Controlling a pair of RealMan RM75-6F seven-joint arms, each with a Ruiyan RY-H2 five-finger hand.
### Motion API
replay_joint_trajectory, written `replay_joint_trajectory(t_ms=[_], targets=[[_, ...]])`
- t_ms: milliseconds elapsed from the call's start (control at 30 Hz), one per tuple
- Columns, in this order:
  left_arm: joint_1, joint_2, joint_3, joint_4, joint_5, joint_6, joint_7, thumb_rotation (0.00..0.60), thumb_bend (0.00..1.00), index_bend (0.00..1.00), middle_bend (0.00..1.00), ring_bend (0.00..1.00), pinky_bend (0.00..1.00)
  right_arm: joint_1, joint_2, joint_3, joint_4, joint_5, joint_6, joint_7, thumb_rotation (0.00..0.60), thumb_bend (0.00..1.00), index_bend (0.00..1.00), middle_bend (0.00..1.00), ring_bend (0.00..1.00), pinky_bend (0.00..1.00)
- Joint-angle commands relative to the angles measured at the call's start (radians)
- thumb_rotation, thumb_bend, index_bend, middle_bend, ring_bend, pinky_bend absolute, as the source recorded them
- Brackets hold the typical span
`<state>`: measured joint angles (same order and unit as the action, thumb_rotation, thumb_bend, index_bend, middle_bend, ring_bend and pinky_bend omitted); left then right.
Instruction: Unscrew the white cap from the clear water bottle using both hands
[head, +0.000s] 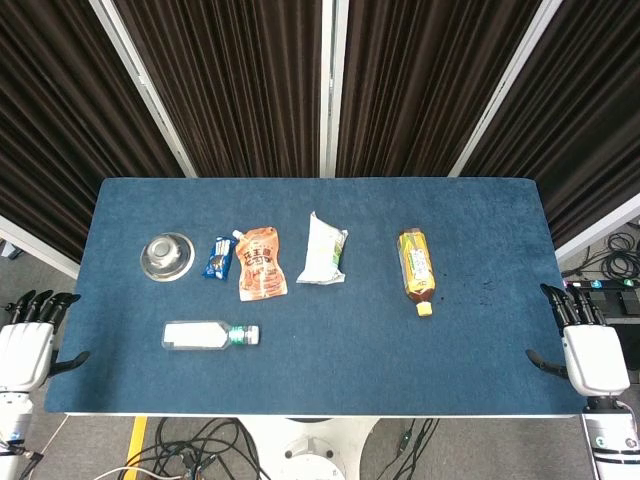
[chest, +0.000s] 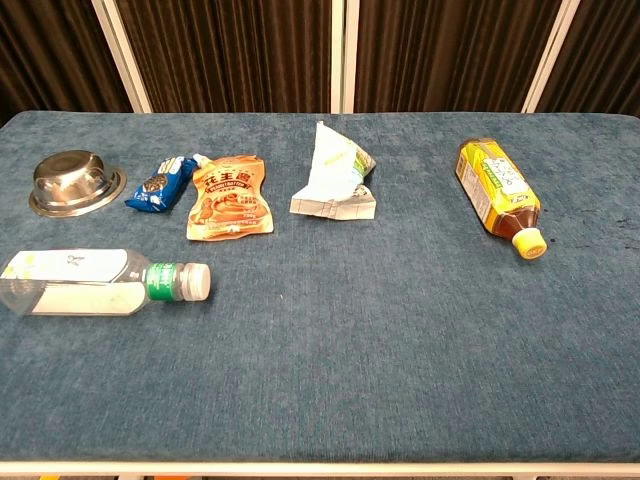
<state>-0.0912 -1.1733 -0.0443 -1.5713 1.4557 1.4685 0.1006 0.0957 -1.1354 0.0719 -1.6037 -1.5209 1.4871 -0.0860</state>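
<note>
At the table's near corners: we see both hands parked off the blue cloth, well apart from everything on it.
Left hand (head: 25, 350): released, fingers apart and pointing away from us, holding nothing; it shows only in the head view.
Right hand (head: 590, 355): likewise released and holding nothing, at the opposite corner, absent from the chest view.
Water bottle (chest: 85, 283): it lies on its side near the front left of the table (head: 330, 380), closest to our left hand, with its neck pointing toward the middle.
White cap (chest: 198, 281): still on, just past a green band at the neck.
Handling: we judge the bottle light and thin-walled, apt to roll on the cloth and to buckle if squeezed hard; the smooth plastic may slip while we twist.
Where to hold: we would grasp the body mid-length with our left hand, stand or lift it, and pinch the cap with our right.
Other items: a steel bowl (chest: 75, 181), a blue snack packet (chest: 160, 183), an orange pouch (chest: 231, 197), a white bag (chest: 335, 172) and a yellow tea bottle (chest: 497, 193) lie farther back.
Hard to make out: whether the bottle holds water, and the label print; our arms are cut off at the frame edges.
</note>
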Motion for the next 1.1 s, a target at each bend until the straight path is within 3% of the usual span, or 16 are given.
replay_joint_trajectory(t_ms=[33, 367, 667, 900, 1100], targets=[[0.003, -0.006, -0.001, 0.004, -0.005, 0.002, 0.002, 0.600, 0.00, 0.19, 0.18, 0.10, 0.09, 0.000, 0.001, 0.000, -0.001, -0.001, 0.001, 0.004, 0.600, 0.03, 0.07, 0.14, 0.04, 0.17], [-0.045, -0.002, -0.017, -0.006, 0.034, -0.029, -0.013, 0.600, 0.00, 0.19, 0.18, 0.10, 0.10, -0.001, 0.030, 0.010, -0.011, -0.016, 0.025, 0.034, 0.600, 0.04, 0.07, 0.14, 0.04, 0.17], [-0.231, -0.066, -0.020, -0.015, 0.089, -0.276, -0.020, 0.600, 0.00, 0.19, 0.20, 0.10, 0.12, 0.026, 0.081, 0.048, -0.055, -0.015, 0.027, -0.012, 0.600, 0.05, 0.07, 0.14, 0.04, 0.17], [-0.315, -0.164, -0.021, -0.026, -0.021, -0.444, 0.087, 0.600, 0.00, 0.19, 0.20, 0.10, 0.12, 0.034, 0.088, 0.044, -0.052, -0.003, 0.002, -0.003, 0.600, 0.05, 0.07, 0.14, 0.04, 0.17], [-0.329, -0.209, -0.011, -0.055, -0.123, -0.478, 0.216, 0.600, 0.00, 0.19, 0.20, 0.10, 0.12, 0.029, 0.081, 0.037, -0.035, 0.012, -0.006, 0.016, 0.600, 0.05, 0.07, 0.14, 0.04, 0.17]])
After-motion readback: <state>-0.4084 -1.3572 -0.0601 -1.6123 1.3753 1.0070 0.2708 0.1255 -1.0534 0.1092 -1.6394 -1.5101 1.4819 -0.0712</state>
